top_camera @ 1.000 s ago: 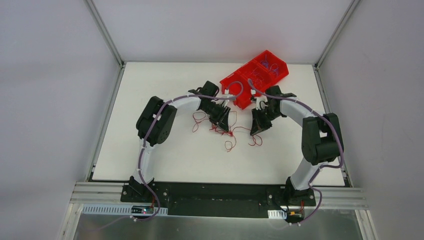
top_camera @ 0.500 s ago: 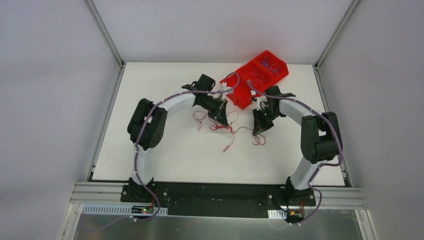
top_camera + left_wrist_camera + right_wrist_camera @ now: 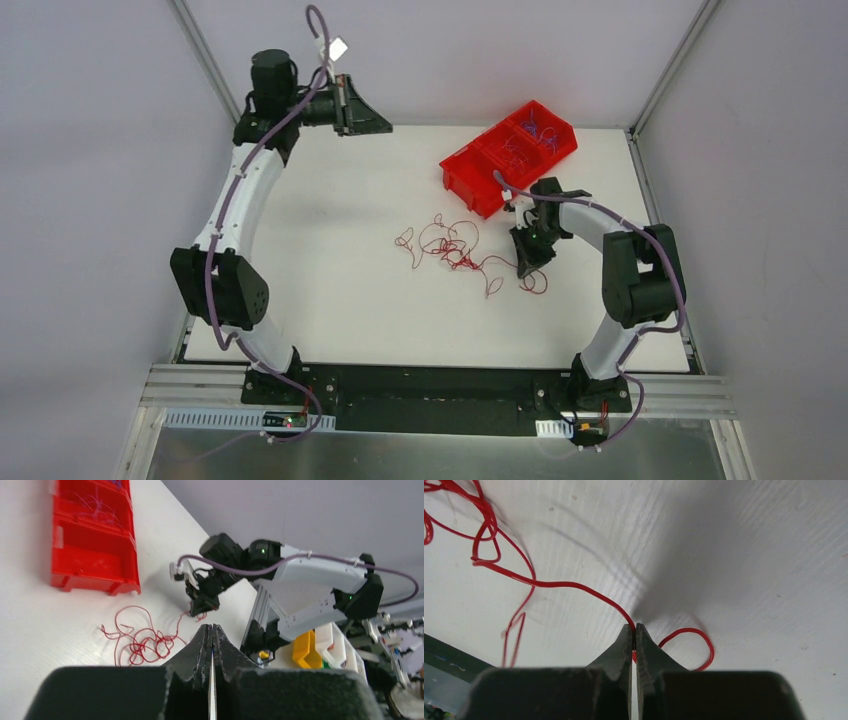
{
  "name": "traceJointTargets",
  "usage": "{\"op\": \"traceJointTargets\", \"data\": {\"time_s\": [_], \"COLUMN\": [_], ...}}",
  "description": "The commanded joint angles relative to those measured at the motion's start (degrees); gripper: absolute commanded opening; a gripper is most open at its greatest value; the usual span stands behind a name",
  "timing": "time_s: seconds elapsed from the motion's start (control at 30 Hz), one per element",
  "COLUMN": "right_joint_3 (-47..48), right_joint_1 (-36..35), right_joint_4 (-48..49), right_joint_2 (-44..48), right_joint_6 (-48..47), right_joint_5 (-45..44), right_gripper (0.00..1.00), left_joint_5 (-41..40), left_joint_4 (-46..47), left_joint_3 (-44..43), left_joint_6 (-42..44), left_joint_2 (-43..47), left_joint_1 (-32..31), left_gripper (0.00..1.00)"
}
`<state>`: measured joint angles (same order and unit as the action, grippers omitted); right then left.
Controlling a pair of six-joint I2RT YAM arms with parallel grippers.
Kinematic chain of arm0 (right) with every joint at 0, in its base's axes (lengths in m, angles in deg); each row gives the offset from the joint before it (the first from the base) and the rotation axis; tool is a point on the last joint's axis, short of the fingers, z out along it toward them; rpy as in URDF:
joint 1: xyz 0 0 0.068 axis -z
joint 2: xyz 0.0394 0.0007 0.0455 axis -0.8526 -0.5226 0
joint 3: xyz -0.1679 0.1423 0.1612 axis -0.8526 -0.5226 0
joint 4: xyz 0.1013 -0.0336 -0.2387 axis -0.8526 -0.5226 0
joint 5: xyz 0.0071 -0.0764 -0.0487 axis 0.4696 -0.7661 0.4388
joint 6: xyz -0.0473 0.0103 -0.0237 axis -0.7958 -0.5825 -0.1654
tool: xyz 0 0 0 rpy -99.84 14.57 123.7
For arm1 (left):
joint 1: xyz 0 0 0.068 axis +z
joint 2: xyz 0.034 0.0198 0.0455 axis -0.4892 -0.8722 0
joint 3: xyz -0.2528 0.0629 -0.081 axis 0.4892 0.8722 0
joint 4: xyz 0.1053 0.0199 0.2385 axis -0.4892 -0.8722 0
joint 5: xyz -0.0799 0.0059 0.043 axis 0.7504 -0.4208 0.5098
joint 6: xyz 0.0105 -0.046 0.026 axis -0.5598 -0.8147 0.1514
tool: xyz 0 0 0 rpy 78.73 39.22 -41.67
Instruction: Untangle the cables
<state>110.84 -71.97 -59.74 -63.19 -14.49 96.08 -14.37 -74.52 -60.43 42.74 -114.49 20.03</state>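
Suddenly the top view reads differently from a second ago. The left gripper [image 3: 372, 118], which was low over the cables [image 3: 455, 245] at the centre of the frame with its jaws partly apart, now sits high in the upper left, clear of the white table [image 3: 330, 300]. The red heap lies on the table at centre, looser than before. It has open loops on its left, and one strand trails right to the right gripper [image 3: 527, 262], which has hardly moved and sits just below the red bin [image 3: 510, 155]. From here neither pincer's jaws can be read.

The left wrist view settles one of them. The left gripper [image 3: 211, 630], at bottom centre, is fully closed with no red wire showing between its tips, so it seems to have come away with nothing. This view also looks down across the scene: the cables are at lower left, the red bin at upper left, and the right gripper is over the heap's right end.

The right wrist view gives what no other does. The right gripper [image 3: 634, 630] is pinched tight on a single red strand, which runs off to the upper left and curls into a small loop at lower right, flat on the table.

My reading is that one end is anchored and the tangle is loosened, not yet parted.
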Motion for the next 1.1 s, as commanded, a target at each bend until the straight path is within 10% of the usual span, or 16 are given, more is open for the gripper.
{"op": "traceJointTargets", "data": {"time_s": [0.0, 0.2, 0.53, 1.07], "right_joint_3": [0.25, 2.74, 3.9, 3.45], "right_joint_1": [0.54, 0.29, 0.25, -0.21], "right_joint_4": [-4.28, -5.91, -5.37, -3.72], "right_joint_2": [3.64, 2.51, 1.25, 1.15], "right_joint_6": [-2.6, -1.27, 0.3, 2.52], "right_joint_5": [1.6, 6.21, 7.46, 8.14], "right_gripper": [0.0, 0.0, 0.0, 0.0], "left_joint_5": [5.92, -0.5, -12.01, -18.82], "left_joint_4": [6.52, 1.54, -1.83, -4.58], "left_joint_3": [-0.06, 16.22, 13.41, 8.3], "left_joint_6": [-8.57, 6.58, 17.37, 19.34], "left_joint_2": [1.42, 2.88, -16.81, -29.5], "left_joint_1": [4.01, -4.06, -21.19, -27.31], "left_gripper": [0.0, 0.57, 0.52, 0.51]}}
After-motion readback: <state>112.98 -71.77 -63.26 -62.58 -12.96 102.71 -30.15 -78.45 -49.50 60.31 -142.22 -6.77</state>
